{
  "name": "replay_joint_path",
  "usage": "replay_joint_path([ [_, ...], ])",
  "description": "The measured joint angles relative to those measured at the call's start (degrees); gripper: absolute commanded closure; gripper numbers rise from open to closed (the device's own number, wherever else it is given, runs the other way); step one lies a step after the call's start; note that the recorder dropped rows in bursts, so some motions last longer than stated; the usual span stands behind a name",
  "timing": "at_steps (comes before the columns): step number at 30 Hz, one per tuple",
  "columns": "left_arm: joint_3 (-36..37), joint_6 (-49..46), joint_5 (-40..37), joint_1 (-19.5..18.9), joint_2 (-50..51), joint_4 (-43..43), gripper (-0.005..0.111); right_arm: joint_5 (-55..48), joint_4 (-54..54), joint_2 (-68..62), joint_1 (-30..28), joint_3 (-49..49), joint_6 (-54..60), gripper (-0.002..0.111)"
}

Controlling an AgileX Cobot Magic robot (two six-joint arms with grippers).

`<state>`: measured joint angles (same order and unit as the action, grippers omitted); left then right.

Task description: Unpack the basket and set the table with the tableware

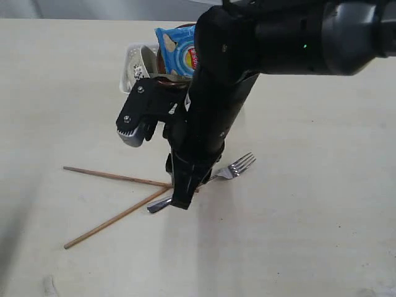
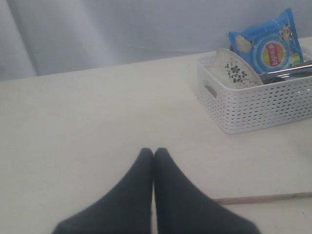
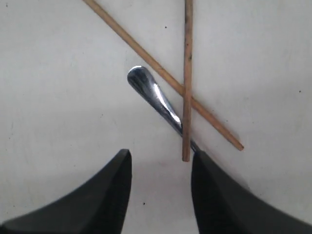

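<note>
Poising right end effector (image 3: pixel 161 158) parted, empty, over fork (image 3: pixel 155 96) handle crossing one of two chopsticks (image 3: pixel 187 73) on worktop (image 1: pixel 309 216) — holding left end effector (image 2: pixel 154 152) closed, empty; noting basket (image 2: pixel 253 105) sitting farther back, bowl (image 2: pixel 236 70) inside.

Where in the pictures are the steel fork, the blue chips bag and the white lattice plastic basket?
Steel fork (image 1: pixel 242 164): exterior view, its tines.
Blue chips bag (image 2: pixel 265 46): left wrist view, its printed front.
White lattice plastic basket (image 2: pixel 253 105): left wrist view, its side wall.
</note>
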<state>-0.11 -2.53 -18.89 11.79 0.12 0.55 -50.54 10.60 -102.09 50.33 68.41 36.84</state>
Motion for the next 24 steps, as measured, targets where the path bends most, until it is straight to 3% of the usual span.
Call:
replay_joint_path([
  [3,0.0,0.0,0.0,0.0,0.0,0.0,0.107,-0.4,-4.2,-1.2,1.6,0.0,-4.0,0.069],
  [9,0.0,0.0,0.0,0.0,0.0,0.0,0.107,-0.5,-14.0,-4.2,-0.5,0.0,-27.0,0.074],
  [11,0.0,0.0,0.0,0.0,0.0,0.0,0.107,0.9,-11.9,-4.2,-1.7,0.0,-26.9,0.074],
  [17,0.0,0.0,0.0,0.0,0.0,0.0,0.107,4.6,1.5,-3.9,-1.9,1.3,-13.0,0.074],
  [24,0.0,0.0,0.0,0.0,0.0,0.0,0.107,-1.6,-2.8,-10.0,2.3,9.9,-9.7,0.074],
])
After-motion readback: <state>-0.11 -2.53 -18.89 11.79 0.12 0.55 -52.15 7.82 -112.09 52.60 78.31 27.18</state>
